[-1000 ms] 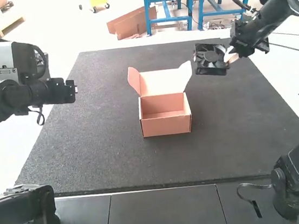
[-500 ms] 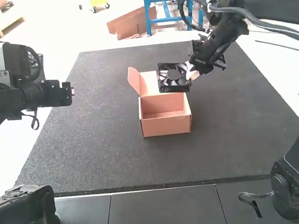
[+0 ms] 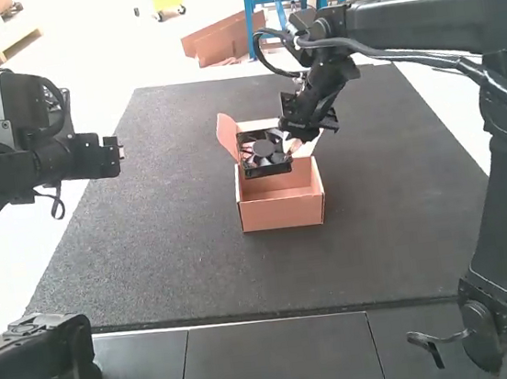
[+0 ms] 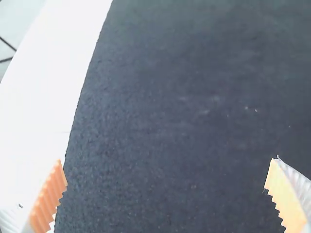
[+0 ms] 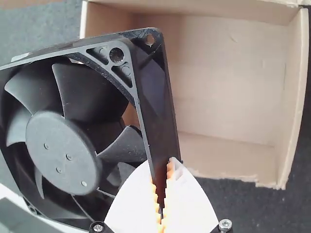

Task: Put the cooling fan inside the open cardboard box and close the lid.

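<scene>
Right claw (image 5: 163,194) clenched on frame edge of black square plastic cooling fan (image 3: 263,151). Fan hangs tilted just above open brown cardboard box (image 3: 282,209). Left claw (image 4: 165,204) released, well left of box, over black mat (image 3: 149,239).

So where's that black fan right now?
In the high view, the cooling fan hangs just over the open cardboard box at mid-table, its frame edge pinched in the right gripper.
</scene>
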Controlling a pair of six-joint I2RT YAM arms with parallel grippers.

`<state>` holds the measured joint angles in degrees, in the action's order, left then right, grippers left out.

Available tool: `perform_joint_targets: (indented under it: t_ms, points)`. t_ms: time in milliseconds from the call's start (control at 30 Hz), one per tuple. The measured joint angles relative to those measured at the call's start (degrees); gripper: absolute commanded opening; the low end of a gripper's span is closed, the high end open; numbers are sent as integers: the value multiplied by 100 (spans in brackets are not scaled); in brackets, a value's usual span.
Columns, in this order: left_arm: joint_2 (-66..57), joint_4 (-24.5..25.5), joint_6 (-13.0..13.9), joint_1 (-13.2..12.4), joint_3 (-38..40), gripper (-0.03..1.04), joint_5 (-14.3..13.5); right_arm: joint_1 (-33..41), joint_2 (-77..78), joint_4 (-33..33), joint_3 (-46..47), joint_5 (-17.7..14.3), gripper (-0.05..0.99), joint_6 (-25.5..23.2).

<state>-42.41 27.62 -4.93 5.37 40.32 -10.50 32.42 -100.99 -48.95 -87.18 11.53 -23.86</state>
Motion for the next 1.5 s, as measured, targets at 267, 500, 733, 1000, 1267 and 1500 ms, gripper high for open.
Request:
perform_joint_targets:
  t_ms: [267,500,733,1000,1267,1500]
  points:
    - [0,0,0,0,0,97,0,-2,-562,72,-201,-435,0,-105]
    - [2,-44,2,0,0,97,0,-2,-922,85,-201,-505,0,-127]
    - [0,-46,2,0,0,97,0,-4,-1123,-24,-195,-581,4,-101]
    - [-2,-216,17,0,39,97,146,-83,-1226,-188,-302,-514,67,-57]
    - [-487,-330,66,380,208,97,369,-704,-1235,-1222,-1615,326,88,339]
    - [-1309,-800,59,822,227,97,367,-1519,-866,-1152,-1928,417,90,1038]
